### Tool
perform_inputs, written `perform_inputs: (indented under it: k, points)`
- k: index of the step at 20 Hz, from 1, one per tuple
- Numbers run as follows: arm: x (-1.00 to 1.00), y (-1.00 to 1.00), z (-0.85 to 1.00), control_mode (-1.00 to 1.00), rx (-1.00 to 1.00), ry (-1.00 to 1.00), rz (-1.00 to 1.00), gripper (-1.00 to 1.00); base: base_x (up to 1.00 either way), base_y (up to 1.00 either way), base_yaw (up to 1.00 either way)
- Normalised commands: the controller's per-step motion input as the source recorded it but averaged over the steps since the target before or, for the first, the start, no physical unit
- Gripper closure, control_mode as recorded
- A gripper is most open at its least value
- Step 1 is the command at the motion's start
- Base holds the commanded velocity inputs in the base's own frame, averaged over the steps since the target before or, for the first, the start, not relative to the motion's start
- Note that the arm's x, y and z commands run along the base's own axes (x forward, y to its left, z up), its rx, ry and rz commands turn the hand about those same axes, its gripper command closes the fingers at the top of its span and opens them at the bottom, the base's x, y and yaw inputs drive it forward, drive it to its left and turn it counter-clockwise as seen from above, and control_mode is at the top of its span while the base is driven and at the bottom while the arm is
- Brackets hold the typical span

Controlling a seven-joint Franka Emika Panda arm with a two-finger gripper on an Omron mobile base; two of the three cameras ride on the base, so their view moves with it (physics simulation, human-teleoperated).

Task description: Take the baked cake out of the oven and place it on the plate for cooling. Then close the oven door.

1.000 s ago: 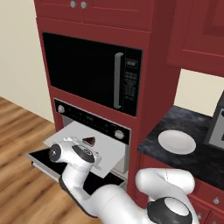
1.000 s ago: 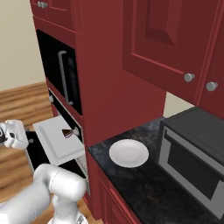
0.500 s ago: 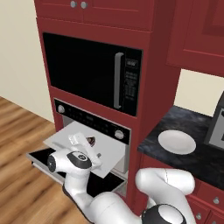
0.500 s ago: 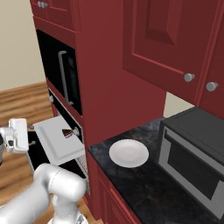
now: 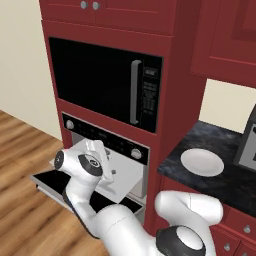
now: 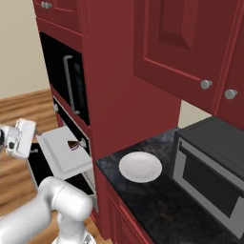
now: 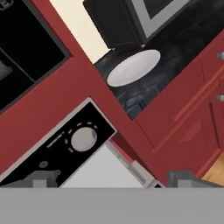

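The oven door hangs open, and a pale tray is pulled out over it from the oven. The baked cake sits on the tray near its inner edge, close to the oven's front. The gripper hovers in front of the oven with its jaws spread wide and nothing between them; in the hand view a silver knob on the black control strip lies just ahead. The plate rests on the dark counter, near its left edge, beside a black appliance.
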Motion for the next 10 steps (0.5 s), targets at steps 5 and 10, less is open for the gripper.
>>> perform_inputs:
  k: [5,10]
  points:
    - [0.01,0.0,-0.2,-1.0,0.18,-0.12,-0.15,-1.0,0.0,0.0,0.0]
    - [0.0,-0.05,-0.2,-1.0,0.2,-0.12,-0.11,-1.0,0.0,0.0,0.0]
